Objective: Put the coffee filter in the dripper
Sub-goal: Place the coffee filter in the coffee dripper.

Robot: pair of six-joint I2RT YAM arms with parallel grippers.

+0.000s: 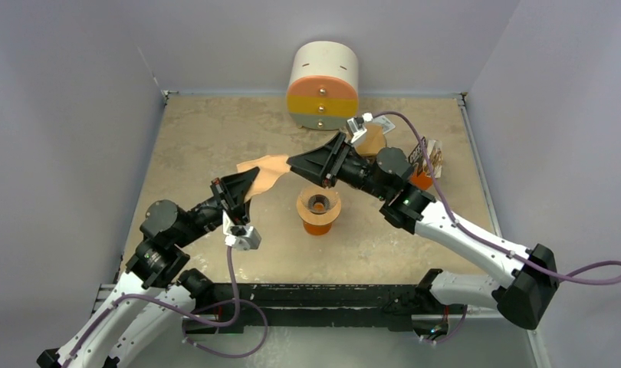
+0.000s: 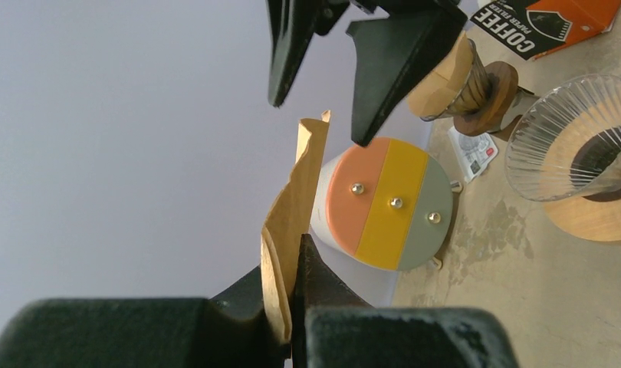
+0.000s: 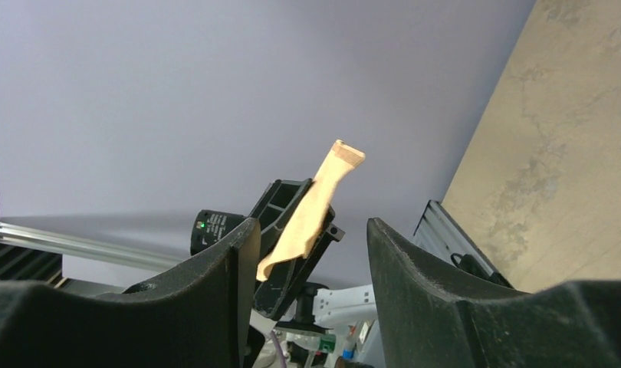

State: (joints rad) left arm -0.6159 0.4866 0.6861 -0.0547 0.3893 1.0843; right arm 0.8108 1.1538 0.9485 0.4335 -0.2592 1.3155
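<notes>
Your left claw point(image 1: 251, 181) is clamping the flattened coffee filter point(image 1: 269, 172) in the air, up and to the side of the dripper point(image 1: 318, 204) on the worktop point(image 1: 215, 130). Your right claw point(image 1: 294, 162) is waiting, jaws apart, beside its free edge. Be pinching one layer only, spreading the cone gently.

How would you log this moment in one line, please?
left tool: shut on coffee filter, held in air | right tool: open by its free end, no grip | dripper: no filter yet
</notes>
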